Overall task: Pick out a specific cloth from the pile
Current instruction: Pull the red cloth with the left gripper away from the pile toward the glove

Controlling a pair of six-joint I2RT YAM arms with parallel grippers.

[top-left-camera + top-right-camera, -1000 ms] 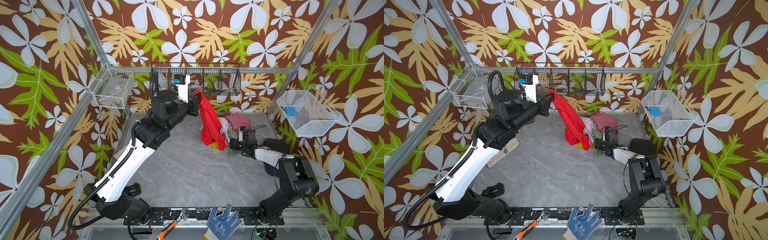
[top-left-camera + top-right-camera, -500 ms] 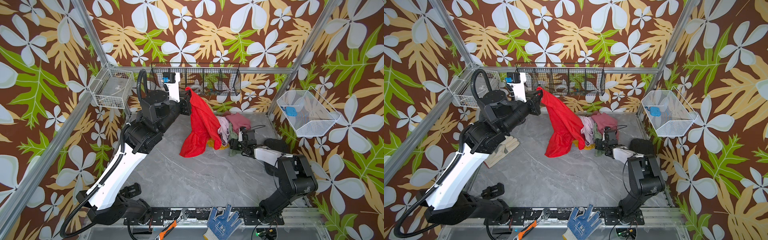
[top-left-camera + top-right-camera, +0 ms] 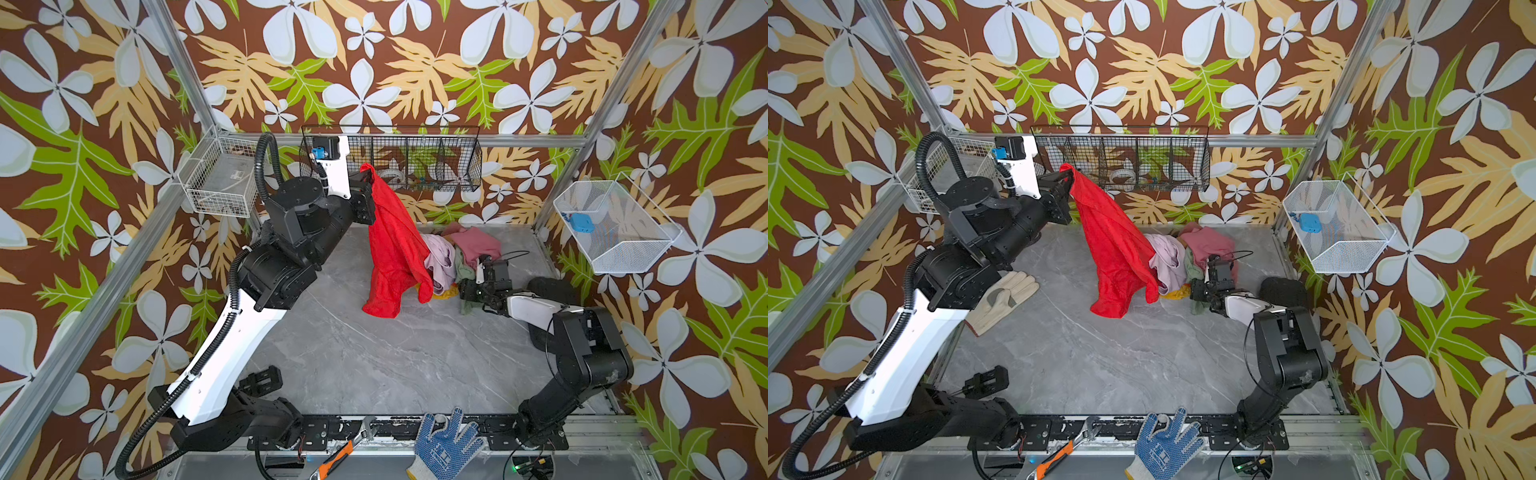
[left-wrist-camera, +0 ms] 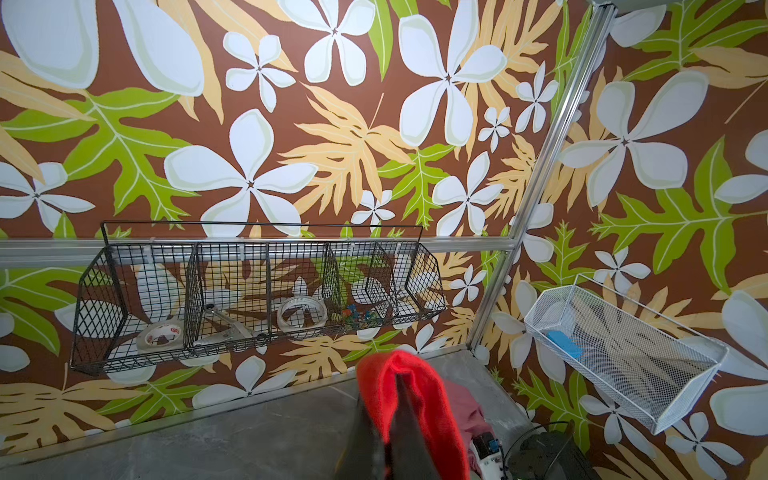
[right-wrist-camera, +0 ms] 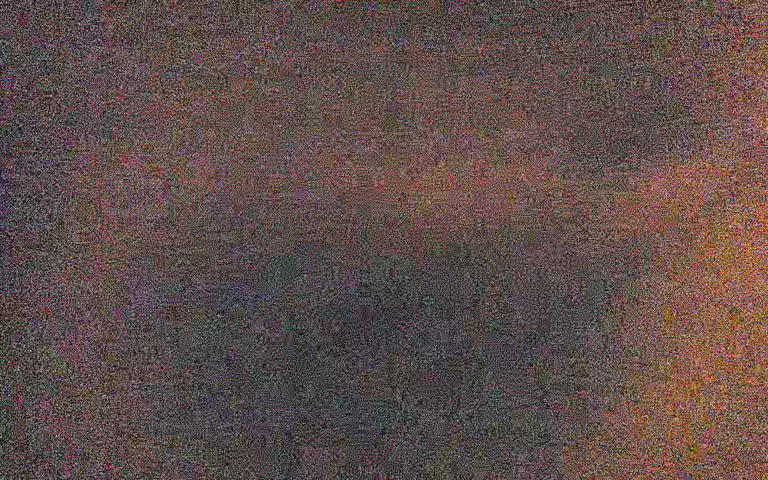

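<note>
Left tool (image 3: 368, 178) pinches the red cloth (image 3: 392, 249) aloft, its hem draped against the pile (image 3: 457, 257). Right tool (image 3: 467, 289) is at the pile's near edge, state unclear. Next: lift clear.

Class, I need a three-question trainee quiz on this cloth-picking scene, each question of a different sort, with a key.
1. True or false: the left gripper is shut on the red cloth.
2. Which lies nearest the red cloth in the pile? A) lilac cloth B) pink cloth
3. Fill in: the blue-dotted glove lies beside an orange-handled ____.

Key: 1 true; 2 A; 3 wrench.
</note>
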